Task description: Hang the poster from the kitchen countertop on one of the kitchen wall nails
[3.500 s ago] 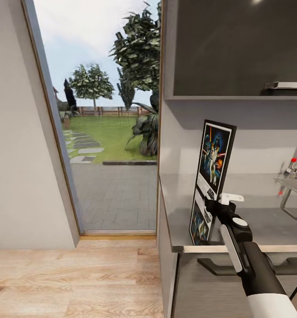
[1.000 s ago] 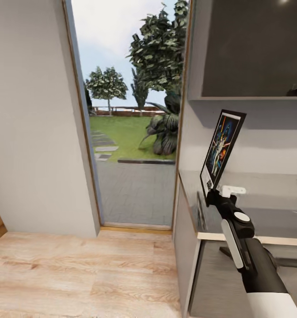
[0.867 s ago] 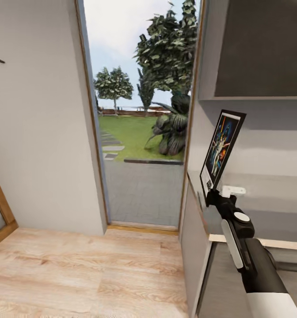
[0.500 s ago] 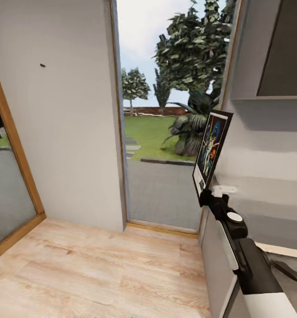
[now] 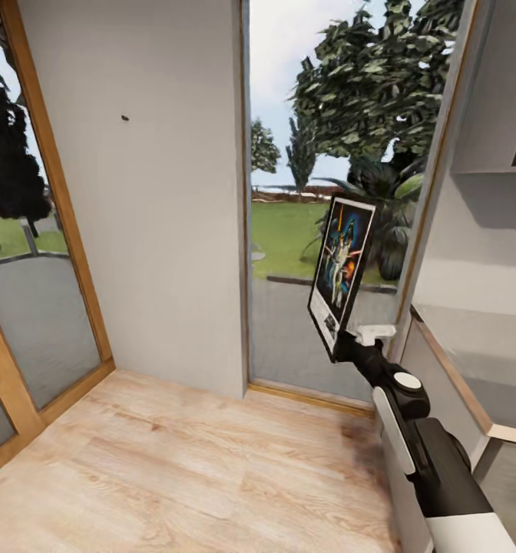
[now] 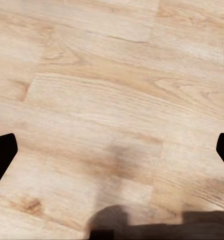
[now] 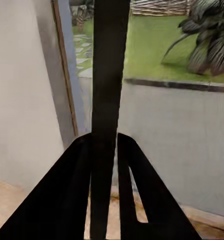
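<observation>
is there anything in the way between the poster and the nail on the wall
Nothing visible. The poster is held upright in the right gripper, in front of the glass door. The nail sits higher up on the bare grey wall, to the robot's left, with open air between them.

No legible text, poster point(image 5: 341, 273) included.
</observation>
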Robot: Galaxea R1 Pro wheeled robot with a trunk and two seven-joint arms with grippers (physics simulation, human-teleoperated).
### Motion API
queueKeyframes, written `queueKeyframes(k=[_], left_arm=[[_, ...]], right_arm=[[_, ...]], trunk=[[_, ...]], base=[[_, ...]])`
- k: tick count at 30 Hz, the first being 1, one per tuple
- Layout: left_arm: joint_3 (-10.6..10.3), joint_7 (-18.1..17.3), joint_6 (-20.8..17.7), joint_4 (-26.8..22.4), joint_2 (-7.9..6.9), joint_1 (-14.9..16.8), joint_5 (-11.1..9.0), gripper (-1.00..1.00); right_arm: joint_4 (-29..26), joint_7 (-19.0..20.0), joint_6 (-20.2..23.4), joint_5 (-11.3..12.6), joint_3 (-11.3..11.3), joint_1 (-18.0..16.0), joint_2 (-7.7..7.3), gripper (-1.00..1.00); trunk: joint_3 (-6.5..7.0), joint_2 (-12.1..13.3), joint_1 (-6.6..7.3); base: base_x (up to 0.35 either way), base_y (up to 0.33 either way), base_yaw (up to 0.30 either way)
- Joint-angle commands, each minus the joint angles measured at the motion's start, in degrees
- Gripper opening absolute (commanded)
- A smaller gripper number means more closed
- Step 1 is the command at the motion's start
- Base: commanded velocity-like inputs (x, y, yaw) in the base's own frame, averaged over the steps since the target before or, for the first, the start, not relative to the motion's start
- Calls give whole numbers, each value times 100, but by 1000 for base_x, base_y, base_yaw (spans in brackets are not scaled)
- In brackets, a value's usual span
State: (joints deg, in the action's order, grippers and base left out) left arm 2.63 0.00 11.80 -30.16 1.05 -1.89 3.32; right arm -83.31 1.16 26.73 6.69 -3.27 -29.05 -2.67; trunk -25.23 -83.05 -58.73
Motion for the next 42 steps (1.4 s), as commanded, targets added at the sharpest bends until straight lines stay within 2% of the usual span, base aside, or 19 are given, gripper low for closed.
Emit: queueKeyframes(k=[1,3,5,7,9,11,13,14,15,16,21,23,29,42], left_arm=[[27,-2,16,-7,-8,-2,34,100],[27,-21,35,-13,-63,-2,27,100],[27,-112,51,-23,-108,-3,23,100],[27,-169,54,-24,-121,-3,22,100],[31,-275,57,-30,-137,-1,20,100],[36,-366,58,-36,-147,1,20,100],[83,-494,59,-39,-152,-2,20,100],[166,-620,59,-45,-155,-2,20,100],[196,-663,59,-46,-155,-2,20,100],[283,-768,55,-49,-159,-3,20,100],[365,-863,47,-51,-165,-2,20,100],[380,-875,44,-51,-165,-1,20,100],[387,-885,35,-51,-166,-3,20,100],[388,-879,33,-51,-166,-3,28,100]], right_arm=[[-5,220,21,39,4,3,-15,-100],[4,768,4,25,16,54,-41,-100],[11,1345,-34,19,27,273,-104,-100],[12,1617,-97,19,31,396,-149,-100],[15,2162,-329,16,34,599,-204,-100],[13,2523,-533,12,43,781,-235,-100],[15,2776,-698,10,141,927,-254,-100],[16,2974,-783,5,347,1009,-263,-100],[16,3055,-799,2,424,1026,-266,-100],[19,3364,-828,-9,641,1059,-271,-100],[37,3954,-839,-24,1129,1087,-272,-100],[46,4061,-838,-26,1228,1091,-271,-100],[73,4166,-835,-28,1331,1094,-270,-100],[78,4173,-853,-28,1335,1101,-270,-100]], trunk=[[-5,-3,0],[-5,-3,0],[-5,-3,0],[-5,-3,0],[-5,-3,0],[-5,-3,0],[-5,-3,0],[-5,-3,0],[-7,-3,0],[-12,-3,0],[24,157,88],[43,237,132],[112,478,264],[343,999,549]], base=[[-13,71,7],[-8,46,4],[-3,19,2],[-2,11,1],[-1,5,0],[0,3,0],[0,1,0],[0,0,0],[0,0,0],[0,0,0],[0,0,0],[0,0,0],[0,0,0],[0,0,0]])
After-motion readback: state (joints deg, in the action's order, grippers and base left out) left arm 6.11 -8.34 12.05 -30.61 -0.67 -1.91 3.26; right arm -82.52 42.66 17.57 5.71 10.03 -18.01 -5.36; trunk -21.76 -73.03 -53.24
